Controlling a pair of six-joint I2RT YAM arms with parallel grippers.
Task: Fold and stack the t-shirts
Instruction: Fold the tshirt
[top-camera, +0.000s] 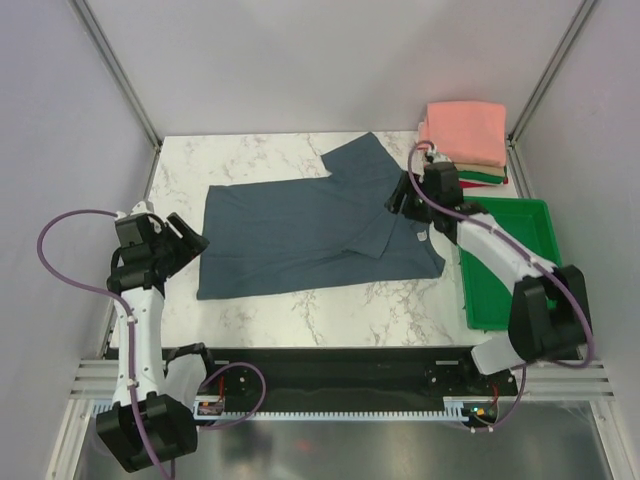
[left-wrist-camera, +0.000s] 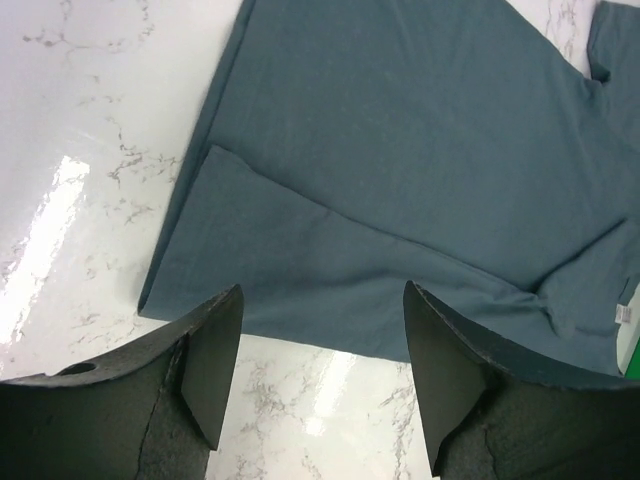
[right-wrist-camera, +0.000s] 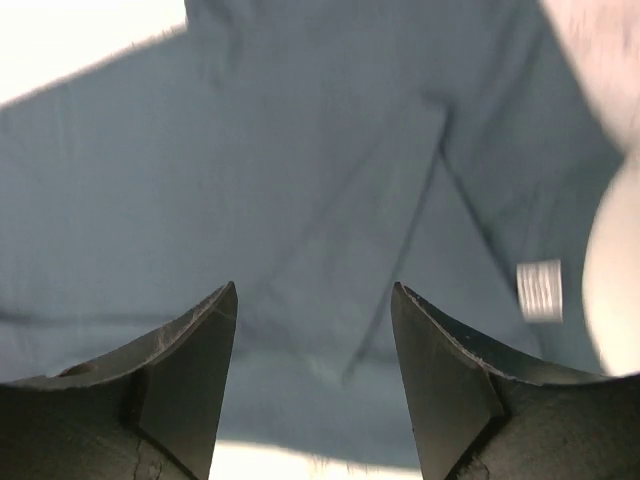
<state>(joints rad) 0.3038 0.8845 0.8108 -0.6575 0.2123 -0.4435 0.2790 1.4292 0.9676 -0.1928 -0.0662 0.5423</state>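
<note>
Both grippers stand partly open and empty: the left gripper hovers just off the hem end of the blue-grey shirt, and the right gripper hangs over its collar end. The shirt lies spread flat on the worktop with one long side folded over. Past its collar end sit the stack of folded shirts and a green tray. The cloth looks light, limp and likely to slide on the smooth marble, so I would pinch it at the hem corners and the shoulder, catching both layers where it is doubled, and lift both ends evenly.
</note>
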